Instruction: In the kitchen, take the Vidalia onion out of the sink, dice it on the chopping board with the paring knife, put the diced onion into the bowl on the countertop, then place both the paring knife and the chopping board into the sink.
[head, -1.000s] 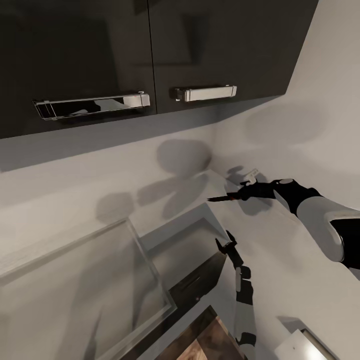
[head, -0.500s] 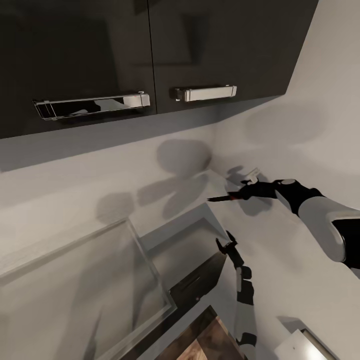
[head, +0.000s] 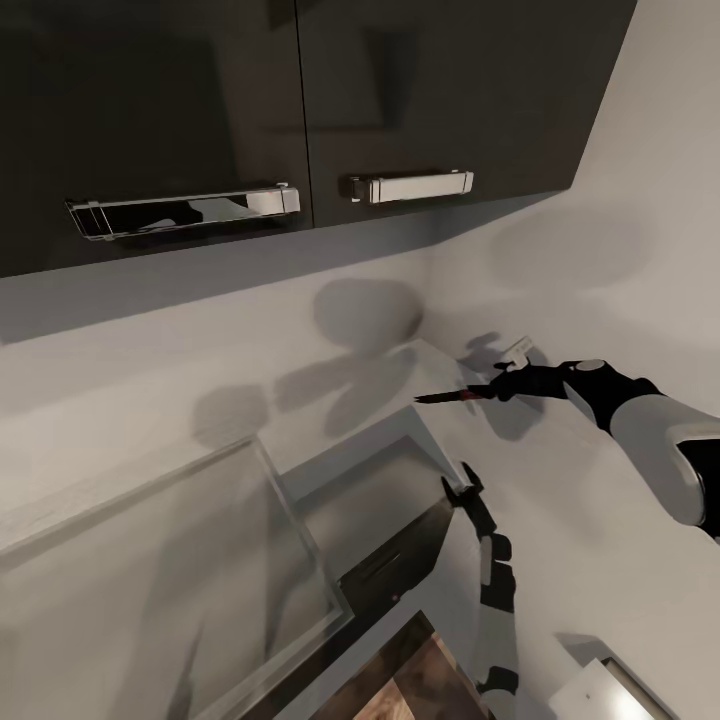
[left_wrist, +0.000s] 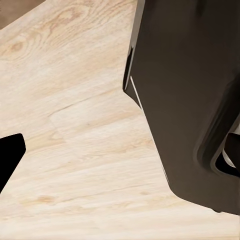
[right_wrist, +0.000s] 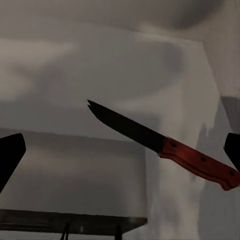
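Right gripper (head: 490, 390): open and empty, drawing back from the paring knife (head: 445, 396).
Left gripper (head: 458, 487): can't tell.
Risk: knife slips, falls.

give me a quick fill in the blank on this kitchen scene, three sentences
1. The right hand draws back from the paring knife's ____ handle.
2. The knife's blade is ____ in colour.
3. Each upper cabinet door has a ____ handle.

Missing words: red; dark; chrome
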